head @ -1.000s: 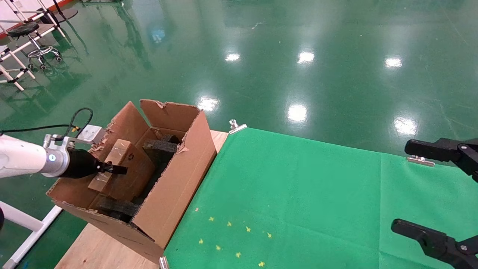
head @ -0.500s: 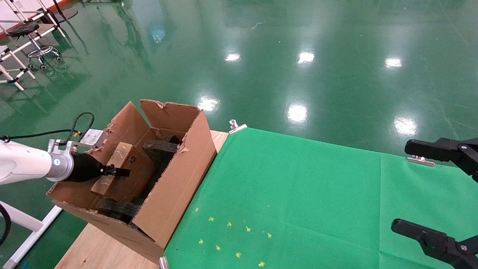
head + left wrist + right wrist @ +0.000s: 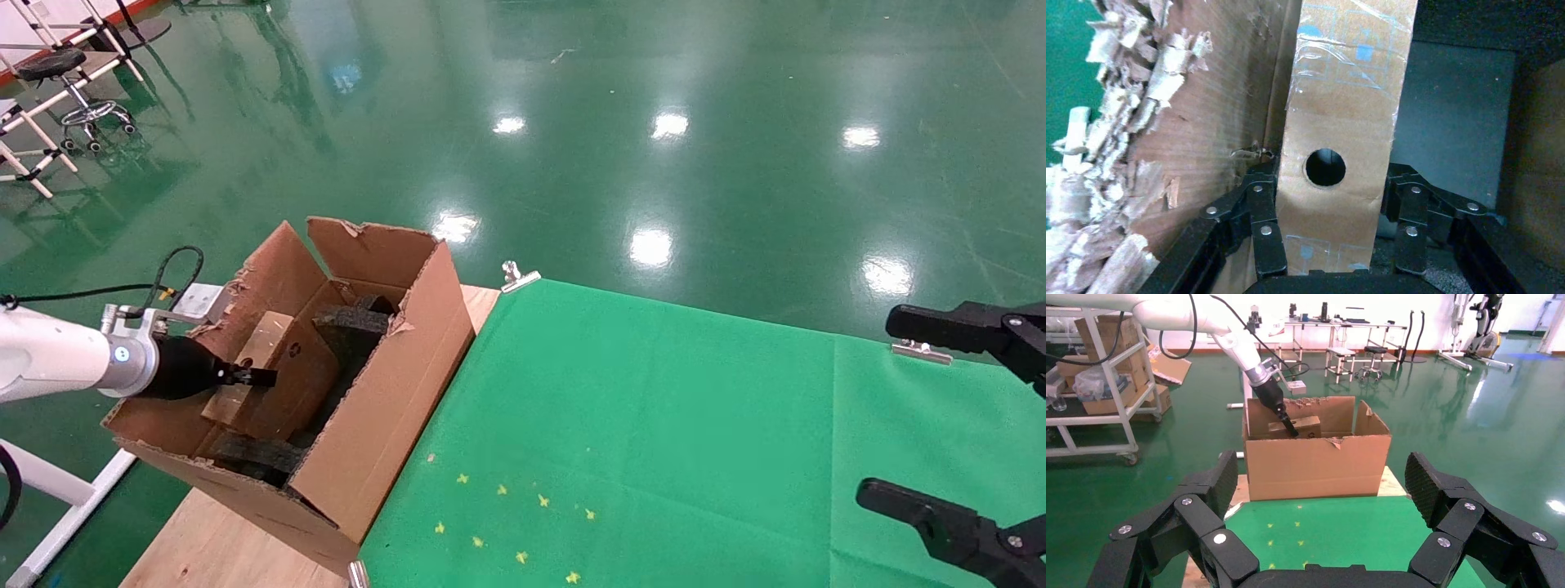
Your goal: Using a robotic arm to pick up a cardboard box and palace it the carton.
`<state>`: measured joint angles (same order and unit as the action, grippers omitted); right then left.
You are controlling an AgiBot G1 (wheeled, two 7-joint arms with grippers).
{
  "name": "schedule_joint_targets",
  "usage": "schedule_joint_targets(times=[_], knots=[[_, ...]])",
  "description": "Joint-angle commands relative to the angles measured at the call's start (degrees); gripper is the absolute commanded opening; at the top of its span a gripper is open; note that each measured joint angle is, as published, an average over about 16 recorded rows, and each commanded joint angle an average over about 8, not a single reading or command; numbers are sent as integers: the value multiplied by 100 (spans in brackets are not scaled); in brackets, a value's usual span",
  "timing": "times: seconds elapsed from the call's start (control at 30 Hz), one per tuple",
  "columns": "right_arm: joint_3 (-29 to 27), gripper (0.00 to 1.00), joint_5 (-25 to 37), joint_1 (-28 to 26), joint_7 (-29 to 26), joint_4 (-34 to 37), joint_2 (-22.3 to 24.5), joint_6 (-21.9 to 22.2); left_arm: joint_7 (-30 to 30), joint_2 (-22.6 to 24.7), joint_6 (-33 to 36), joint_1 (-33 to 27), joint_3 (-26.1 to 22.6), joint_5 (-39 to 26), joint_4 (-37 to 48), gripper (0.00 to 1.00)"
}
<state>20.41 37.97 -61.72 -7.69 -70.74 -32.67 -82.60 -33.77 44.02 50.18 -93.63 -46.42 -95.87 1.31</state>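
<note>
Handling notes for the cardboard box (image 3: 1340,122): slim, stiff-walled and probably light, judged from its thin profile and its tilted rest inside the carton (image 3: 392,384), against the carton's torn wall and beside the black foam blocks (image 3: 351,322). Glossy clear tape covers its faces, so a slippery surface is likely; grip should fall on the two broad faces, near the narrow end bearing the round hole (image 3: 1326,167). The left gripper (image 3: 1333,226) of the robotic arm (image 3: 49,359) is opening across exactly those faces, one linked finger on each side, reaching into the carton over its torn flap (image 3: 1119,153). The right gripper (image 3: 1315,496) hangs spread and idle, well apart from the carton, over the green cloth (image 3: 654,425). Crushing risk appears low under moderate force
</note>
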Motion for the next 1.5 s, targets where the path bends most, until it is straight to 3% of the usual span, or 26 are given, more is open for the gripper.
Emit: schedule_joint_targets(times=[0.03,0.43,0.67,1.03,1.3,1.5], knots=[[0,100,0,0,0,0,0,0,-18,1,8,-28,-13,-17,2,100],[0,100,0,0,0,0,0,0,-74,-52,187,-339,-65,-86,-58,100],[0,100,0,0,0,0,0,0,-164,-154,592,-843,36,60,-237,100],[0,100,0,0,0,0,0,0,-601,-395,2344,-1809,579,903,-788,100],[0,100,-1,0,0,0,0,1,-1120,-349,3553,-1795,1079,1755,-948,100],[0,100,-1,1,1,0,1,2,-1240,-298,3871,-1719,1228,2023,-932,100]])
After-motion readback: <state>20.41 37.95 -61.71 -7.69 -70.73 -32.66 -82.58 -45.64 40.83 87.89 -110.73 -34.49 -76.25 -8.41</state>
